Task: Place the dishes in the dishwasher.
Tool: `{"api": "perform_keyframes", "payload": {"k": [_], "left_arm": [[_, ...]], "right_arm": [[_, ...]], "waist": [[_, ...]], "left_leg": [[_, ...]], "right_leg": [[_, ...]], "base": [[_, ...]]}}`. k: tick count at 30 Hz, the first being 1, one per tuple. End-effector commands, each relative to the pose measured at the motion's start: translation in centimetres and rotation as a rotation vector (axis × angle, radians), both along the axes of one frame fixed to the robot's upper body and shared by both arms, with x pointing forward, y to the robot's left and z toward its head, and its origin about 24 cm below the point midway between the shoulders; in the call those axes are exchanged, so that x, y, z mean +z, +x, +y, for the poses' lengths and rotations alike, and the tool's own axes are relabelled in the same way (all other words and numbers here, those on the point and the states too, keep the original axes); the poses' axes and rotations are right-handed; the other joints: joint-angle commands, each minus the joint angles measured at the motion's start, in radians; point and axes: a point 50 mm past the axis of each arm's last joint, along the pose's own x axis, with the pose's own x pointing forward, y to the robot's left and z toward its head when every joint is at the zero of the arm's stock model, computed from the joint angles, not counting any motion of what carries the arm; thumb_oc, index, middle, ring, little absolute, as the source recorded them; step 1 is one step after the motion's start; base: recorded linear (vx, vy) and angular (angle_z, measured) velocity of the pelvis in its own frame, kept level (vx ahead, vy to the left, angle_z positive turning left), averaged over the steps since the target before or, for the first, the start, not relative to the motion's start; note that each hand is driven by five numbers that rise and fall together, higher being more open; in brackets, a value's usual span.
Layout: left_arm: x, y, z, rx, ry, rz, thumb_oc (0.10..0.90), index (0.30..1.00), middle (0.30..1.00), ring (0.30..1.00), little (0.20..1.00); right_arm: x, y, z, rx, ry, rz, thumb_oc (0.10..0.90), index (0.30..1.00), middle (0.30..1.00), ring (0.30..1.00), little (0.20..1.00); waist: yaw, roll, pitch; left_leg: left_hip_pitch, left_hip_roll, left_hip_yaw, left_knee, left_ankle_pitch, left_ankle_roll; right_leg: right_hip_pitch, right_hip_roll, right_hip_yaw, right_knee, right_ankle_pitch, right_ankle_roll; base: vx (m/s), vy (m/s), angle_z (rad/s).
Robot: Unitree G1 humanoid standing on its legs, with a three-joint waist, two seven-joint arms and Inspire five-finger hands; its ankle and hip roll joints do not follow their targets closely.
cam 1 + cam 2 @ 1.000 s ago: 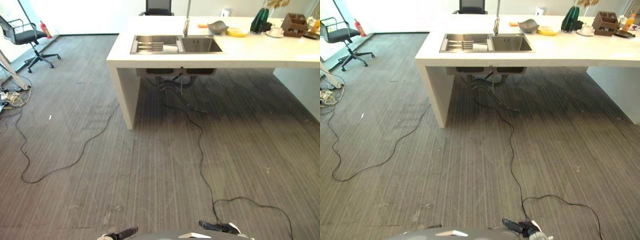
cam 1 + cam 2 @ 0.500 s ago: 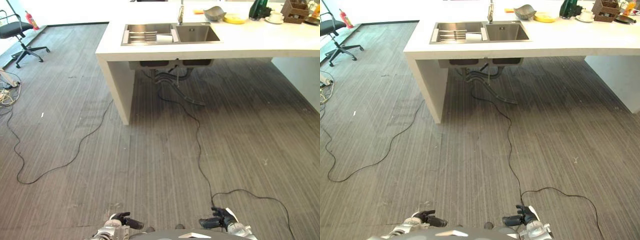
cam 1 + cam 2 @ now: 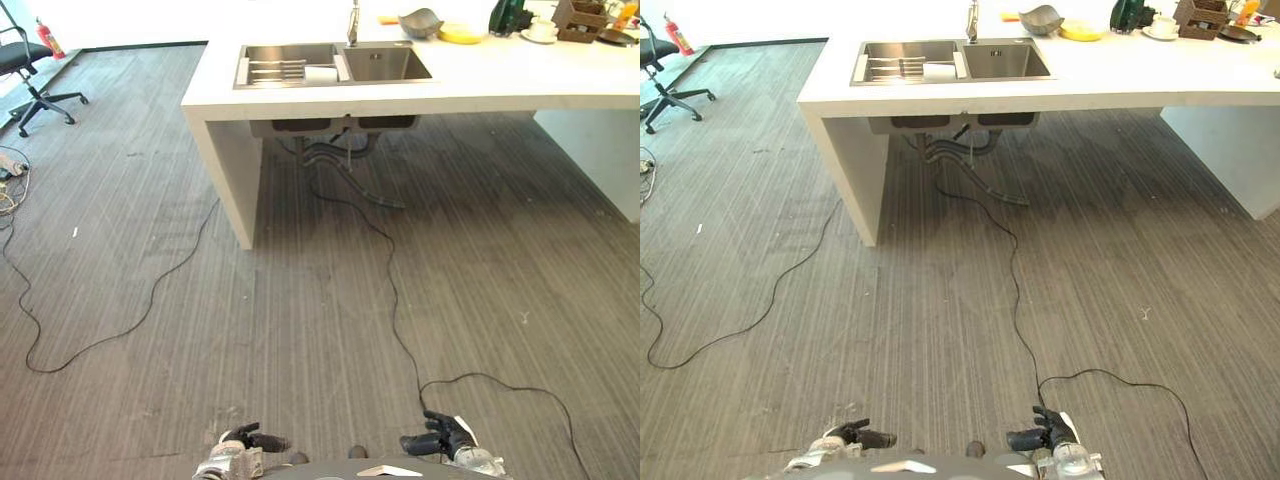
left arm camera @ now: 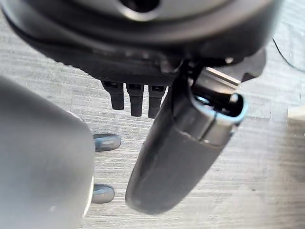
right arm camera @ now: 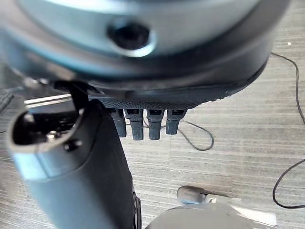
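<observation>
White counter [image 3: 520,85] with a double steel sink [image 3: 335,63] across the grey carpet [image 3: 300,300], well apart from the robot; dishes at the counter's far end: grey bowl [image 3: 419,21], yellow plate [image 3: 463,34], cup on saucer [image 3: 541,30]. Left hand [image 3: 248,439] and right hand [image 3: 440,438] low by the body, both empty, fingers straight. Office chair [image 3: 30,60] at far left.

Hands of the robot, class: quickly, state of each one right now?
Left hand: open, fingers straight, holding nothing, low over the grey striped carpet.
Right hand: open, fingers straight, holding nothing.
</observation>
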Motion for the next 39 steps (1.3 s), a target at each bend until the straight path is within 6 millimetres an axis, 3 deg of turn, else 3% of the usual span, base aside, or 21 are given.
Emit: {"api": "perform_keyframes", "payload": {"k": [1,10,17,18,19,20,22,23,24,25,26,27,29,31,34,35,37,38,39], "left_arm": [[0.1,1.2,-1.5,0.026,-0.029,-0.025,0.800,0.900,0.900,0.900,0.900],[0.0,1.2,-2.1,0.054,-0.062,-0.027,0.800,0.900,0.900,0.900,0.900],[0.1,1.6,-2.4,0.218,-0.135,-0.080,0.800,0.900,0.900,0.900,0.900],[0.2,1.8,-2.3,0.233,-0.137,-0.090,0.800,0.900,0.900,0.900,0.900],[0.4,2.5,-2.2,0.271,-0.143,-0.125,0.800,0.900,0.900,0.900,0.900],[0.5,2.7,-2.5,0.270,-0.151,-0.133,0.800,0.900,0.900,0.900,0.900],[0.5,2.8,-2.5,0.279,-0.156,-0.141,0.800,0.900,0.900,0.900,0.900],[0.8,3.6,-2.6,0.252,-0.151,-0.178,0.800,0.900,0.900,0.900,0.900],[0.8,3.6,-2.7,0.252,-0.151,-0.178,0.800,0.900,0.900,0.900,0.900],[0.8,3.6,-2.7,0.233,-0.149,-0.181,0.800,0.900,0.900,0.900,0.900],[0.8,3.6,-2.7,0.233,-0.149,-0.181,0.800,0.900,0.900,0.900,0.900],[0.7,3.3,-3.0,0.227,-0.141,-0.173,0.800,0.900,0.900,0.900,0.900],[0.8,3.4,-3.3,0.148,-0.078,-0.167,0.800,0.900,0.900,0.900,0.900],[1.4,4.6,-2.8,0.138,0.002,-0.222,0.800,0.900,0.900,0.900,0.900],[2.4,5.6,-2.2,0.176,0.044,-0.316,0.800,0.900,0.900,0.900,0.900],[4.1,7.5,-2.2,0.142,0.072,-0.452,0.800,0.900,0.900,0.900,0.900],[8.1,10.9,-1.3,0.094,0.141,-0.684,0.800,0.900,0.900,0.900,0.900],[8.1,10.9,-1.3,0.094,0.141,-0.683,0.800,0.900,0.900,0.900,0.900],[9.7,11.9,-0.8,0.058,0.171,-0.764,0.800,0.900,0.900,0.900,0.900]], "right_arm": [[-0.3,0.2,1.3,-0.063,0.070,-0.005,0.800,0.900,0.900,0.900,0.900],[-0.2,0.9,0.5,-0.206,0.112,-0.028,0.800,0.900,0.900,0.900,0.900],[0.1,1.6,-0.7,-0.253,0.097,-0.053,0.800,0.900,0.900,0.900,0.900],[0.2,1.8,-0.9,-0.257,0.093,-0.058,0.800,0.900,0.900,0.900,0.900],[0.3,1.7,-1.4,-0.258,0.084,-0.057,0.800,0.900,0.900,0.900,0.900],[0.3,1.5,-1.7,-0.250,0.071,-0.047,0.800,0.900,0.900,0.900,0.900],[0.4,1.5,-2.2,-0.233,0.050,-0.043,0.800,0.900,0.900,0.900,0.900],[0.6,1.7,-3.2,-0.181,-0.005,-0.030,0.800,0.900,0.900,0.900,0.900],[0.6,1.7,-3.2,-0.181,-0.005,-0.029,0.800,0.900,0.900,0.900,0.900],[0.6,1.2,-3.6,-0.163,-0.033,-0.010,0.800,0.900,0.900,0.900,0.900],[0.6,1.2,-3.6,-0.163,-0.033,-0.010,0.800,0.900,0.900,0.900,0.900],[0.5,0.5,-4.0,-0.153,-0.057,0.010,0.800,0.900,0.900,0.900,0.900],[0.6,0.5,-4.5,-0.129,-0.103,0.017,0.800,0.900,0.900,0.900,0.900],[0.9,1.2,-4.9,-0.116,-0.154,-0.001,0.800,0.900,0.900,0.900,0.900],[0.9,0.8,-4.9,-0.124,-0.172,-0.009,0.800,0.900,0.900,0.900,0.900],[0.8,0.2,-4.9,-0.135,-0.177,-0.006,0.800,0.900,0.900,0.900,0.900],[0.8,0.4,-4.6,-0.108,-0.171,-0.024,0.800,0.900,0.900,0.900,0.900],[0.8,0.4,-4.6,-0.108,-0.171,-0.023,0.800,0.900,0.900,0.900,0.900],[0.9,0.4,-4.5,-0.094,-0.169,-0.027,0.800,0.900,0.900,0.900,0.900]], "waist": [[-0.018,0.002,-0.015],[-0.028,0.023,-0.011],[-0.029,0.041,0.013],[-0.027,0.033,0.025],[-0.017,0.014,0.056],[-0.016,0.008,0.063],[-0.008,0.003,0.072],[0.011,0.000,0.095],[0.010,-0.001,0.095],[0.026,0.004,0.092],[0.026,0.004,0.092],[0.037,0.022,0.085],[0.054,0.029,0.082],[0.075,0.033,0.073],[0.088,0.033,0.052],[0.090,0.035,0.030],[0.099,0.015,0.014],[0.102,0.018,0.012],[0.106,0.010,0.004]], "left_leg": [[0.008,0.025,0.016,0.004,-0.065,-0.074],[0.017,0.030,0.018,0.004,-0.063,-0.080],[0.023,0.048,0.016,0.023,-0.035,-0.093],[-0.013,0.053,0.009,0.097,-0.048,-0.099],[-0.100,0.062,0.000,0.264,-0.035,-0.119],[-0.138,0.071,0.002,0.353,-0.011,-0.130],[-0.181,0.065,-0.009,0.439,0.002,-0.136],[-0.253,0.046,-0.005,0.434,0.037,-0.133],[-0.252,0.043,-0.006,0.435,0.035,-0.132],[-0.309,0.039,0.034,0.327,0.024,-0.111],[-0.309,0.039,0.034,0.327,0.024,-0.111],[-0.328,0.052,0.092,0.164,0.062,-0.105],[-0.362,0.063,0.136,0.024,0.089,-0.103],[-0.398,0.070,0.100,0.004,0.100,-0.109],[-0.373,0.062,0.075,0.004,0.141,-0.108],[-0.352,0.059,0.077,0.004,0.180,-0.107],[-0.321,0.028,0.063,0.004,0.168,-0.088],[-0.323,0.033,0.065,0.004,0.170,-0.089],[-0.309,0.024,0.062,0.004,0.160,-0.084]], "right_leg": [[0.006,-0.067,0.065,0.008,-0.089,0.077],[0.012,-0.063,0.061,0.008,-0.097,0.067],[0.012,-0.051,0.058,0.009,-0.105,0.048],[0.008,-0.055,0.058,0.015,-0.104,0.044],[0.006,-0.064,0.058,0.018,-0.102,0.031],[0.010,-0.064,0.056,0.016,-0.104,0.024],[0.016,-0.066,0.054,0.015,-0.106,0.017],[0.038,-0.075,0.043,0.010,-0.117,0.016],[0.039,-0.077,0.041,0.010,-0.119,0.017],[0.064,-0.076,0.035,0.008,-0.146,0.023],[0.064,-0.076,0.035,0.008,-0.146,0.023],[0.093,-0.068,0.036,0.008,-0.174,0.031],[0.129,-0.078,0.051,0.008,-0.208,0.039],[0.164,-0.079,0.082,0.008,-0.228,0.041],[0.197,-0.089,0.111,0.008,-0.238,0.046],[0.202,-0.106,0.114,0.039,-0.248,0.054],[0.187,-0.142,0.107,0.125,-0.248,0.082],[0.183,-0.138,0.111,0.125,-0.244,0.081],[0.165,-0.151,0.111,0.170,-0.224,0.098]], "base": [[0.00,0.000,0.00],[0.01,-0.012,0.00],[0.01,-0.058,-0.01],[-0.07,-0.200,-0.03],[-0.06,-0.214,-0.01],[-0.02,-0.229,0.12],[0.06,-0.103,0.15],[0.08,-0.037,0.03],[0.23,-0.026,0.07],[0.15,0.013,0.06],[0.37,0.075,0.35],[0.33,0.110,0.30],[0.40,0.119,0.31],[0.36,0.062,-0.01],[0.37,0.089,-0.78],[0.39,0.131,-0.65],[0.40,0.121,-0.33],[0.24,0.047,-0.18],[0.24,0.052,-0.18]]}}
